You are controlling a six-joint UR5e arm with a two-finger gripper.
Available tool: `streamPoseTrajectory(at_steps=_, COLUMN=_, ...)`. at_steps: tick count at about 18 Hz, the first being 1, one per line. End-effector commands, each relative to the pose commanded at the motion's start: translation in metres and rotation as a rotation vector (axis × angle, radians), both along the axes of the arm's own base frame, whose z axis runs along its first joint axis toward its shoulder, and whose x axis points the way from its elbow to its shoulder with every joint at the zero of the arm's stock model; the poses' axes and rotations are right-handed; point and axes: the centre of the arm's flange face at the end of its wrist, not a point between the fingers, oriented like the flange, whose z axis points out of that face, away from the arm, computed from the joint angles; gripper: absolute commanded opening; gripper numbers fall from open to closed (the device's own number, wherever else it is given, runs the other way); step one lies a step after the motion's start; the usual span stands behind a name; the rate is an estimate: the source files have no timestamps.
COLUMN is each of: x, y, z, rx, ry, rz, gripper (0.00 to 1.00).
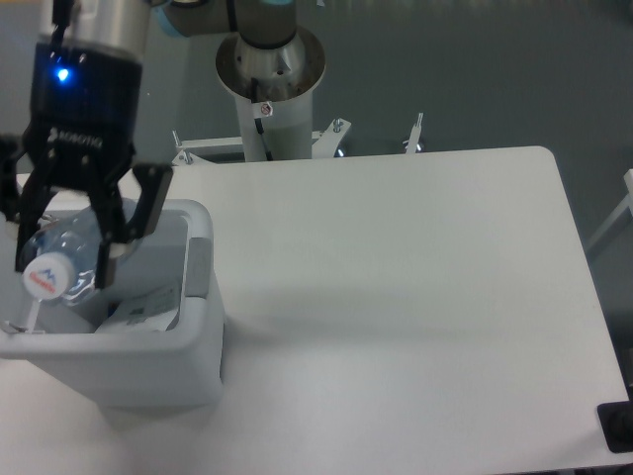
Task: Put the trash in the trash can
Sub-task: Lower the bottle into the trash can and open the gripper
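Observation:
The gripper (67,262) hangs over the open trash can (168,371) at the left of the table, shut on a crushed clear plastic bottle (61,259). The bottle lies tilted between the fingers, its cap end (42,278) pointing toward the camera above the bin's opening. A flat white printed packet (145,307) lies inside the bin, below and to the right of the bottle. The bin's lid is mostly hidden behind the gripper.
The robot's base column (269,79) stands behind the table's far edge. A grey tab (199,267) sits on the bin's right rim. A dark object (618,427) shows at the lower right corner.

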Motion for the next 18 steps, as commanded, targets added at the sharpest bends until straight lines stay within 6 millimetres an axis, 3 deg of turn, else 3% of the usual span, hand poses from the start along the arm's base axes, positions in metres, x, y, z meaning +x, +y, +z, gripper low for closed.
streamPoseTrajectory(at_steps=5, x=0.006, y=-0.003, z=-0.032, rx=-0.054, ry=-0.032, rz=-0.006, gripper=0.59)
streamPoseTrajectory(at_steps=6, x=0.008, y=-0.006, z=-0.034, rx=-0.059, ry=-0.028, rz=-0.011, gripper=0.74)
streamPoseTrajectory(at_steps=7, x=0.008, y=-0.006, z=-0.035, rx=-0.062, ry=-0.028, rz=-0.013, gripper=0.97)
streamPoseTrajectory(at_steps=8, x=0.008, y=-0.007, z=-0.034, rx=-0.061, ry=-0.027, rz=-0.011, gripper=1.0)
streamPoseTrajectory(at_steps=15, x=-0.001, y=-0.01, z=-0.039, rx=-0.073, ry=-0.033, rz=0.009, gripper=1.0)
streamPoseTrajectory(at_steps=18, x=-0.051, y=-0.034, z=-0.044, rx=-0.108, ry=0.006, rz=0.123, gripper=1.0)
